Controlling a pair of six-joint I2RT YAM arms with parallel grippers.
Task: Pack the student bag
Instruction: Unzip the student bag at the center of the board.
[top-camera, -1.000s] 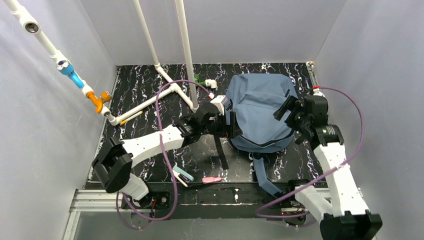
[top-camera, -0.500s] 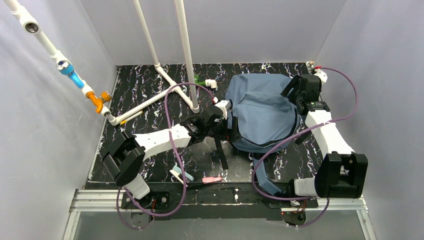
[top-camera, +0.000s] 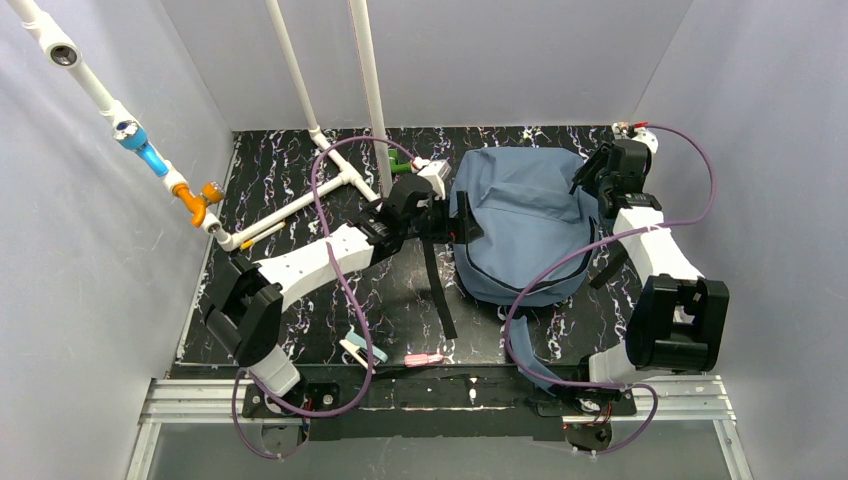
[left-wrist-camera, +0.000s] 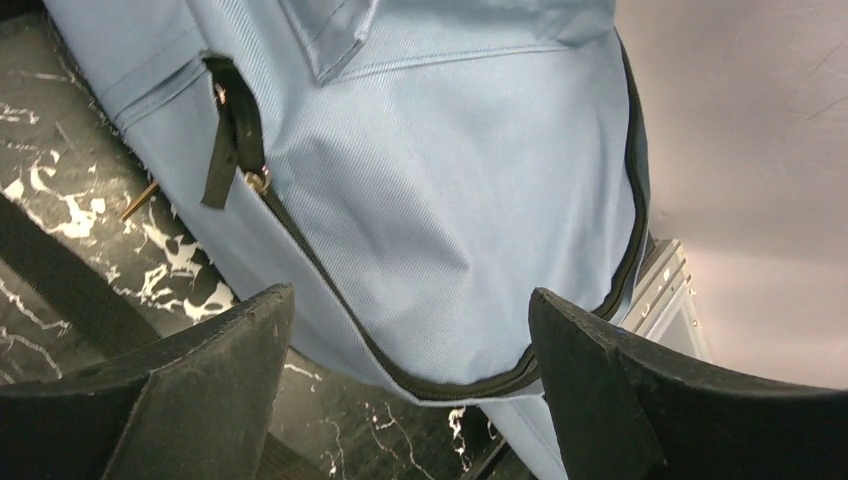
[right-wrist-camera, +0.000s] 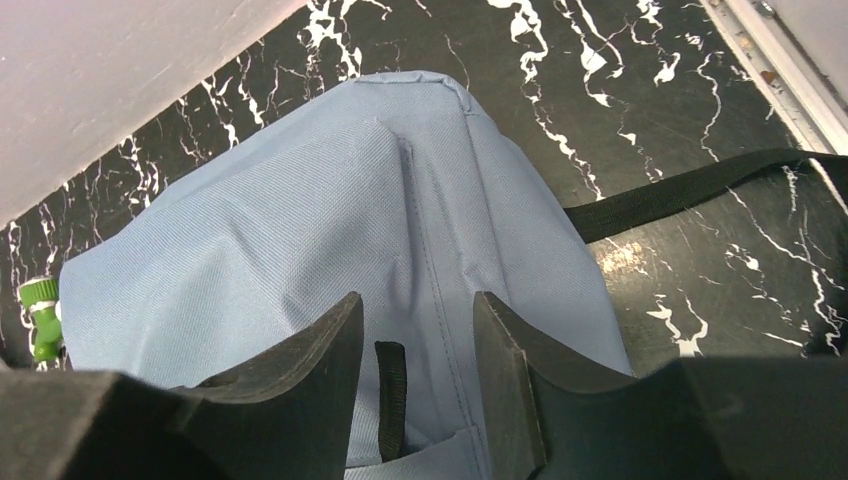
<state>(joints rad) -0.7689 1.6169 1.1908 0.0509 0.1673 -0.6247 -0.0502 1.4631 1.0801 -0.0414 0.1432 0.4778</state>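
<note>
Student bag (top-camera: 520, 225) zipped, contents hidden; left pincer (left-wrist-camera: 410, 300) spread; right pincer (right-wrist-camera: 415, 305) astride its fabric, grip unclear.

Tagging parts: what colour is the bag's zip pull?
Black zip pull on slate-blue bag; clearest in left wrist view.

Left arm (top-camera: 320, 262) reaches frame center, left gripper (left-wrist-camera: 410, 300) spread wide; right arm (top-camera: 650, 250) bends to upper right, right gripper (right-wrist-camera: 418, 300) narrowly parted.

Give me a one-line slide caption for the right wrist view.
Right gripper, jaws parted, over the blue student bag on the black marbled table, a black loop showing between its fingers.
</note>
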